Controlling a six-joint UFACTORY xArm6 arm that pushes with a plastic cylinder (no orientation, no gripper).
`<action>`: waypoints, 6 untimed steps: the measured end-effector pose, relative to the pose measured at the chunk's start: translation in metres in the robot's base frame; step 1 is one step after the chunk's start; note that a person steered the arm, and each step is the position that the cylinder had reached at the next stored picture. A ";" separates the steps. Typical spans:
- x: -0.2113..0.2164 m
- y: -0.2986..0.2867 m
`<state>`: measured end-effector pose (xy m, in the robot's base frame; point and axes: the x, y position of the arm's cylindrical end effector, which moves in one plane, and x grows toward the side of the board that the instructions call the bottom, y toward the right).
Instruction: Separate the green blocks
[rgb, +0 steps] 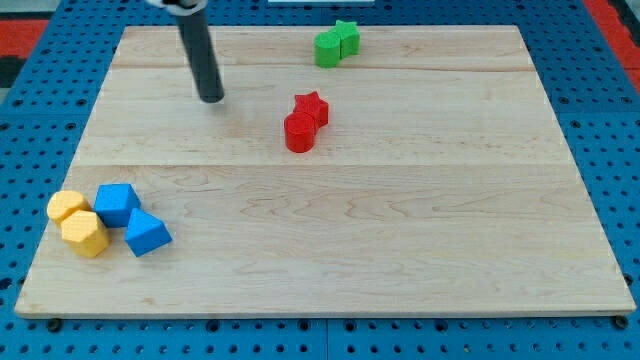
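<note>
A wooden board (330, 250) is seen lying on a blue pegboard table (40, 60). My tip (211, 99), the lower end of a dark rod with no jaws to open or close, is set down on the board near its upper left part, touching no block. Well to the tip's right, by the board's top edge, the green cylinder (326, 49) and the green star (346, 37) are pressed together. Nearer, to the tip's lower right, the red cylinder (298, 132) and the red star (312, 106) are found touching. Far below and left of the tip, two yellow blocks (76, 222) and two blue blocks (132, 218) are clustered.
</note>
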<state>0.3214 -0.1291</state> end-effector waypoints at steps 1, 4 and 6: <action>-0.033 0.037; -0.102 0.147; -0.121 0.183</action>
<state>0.1999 0.0543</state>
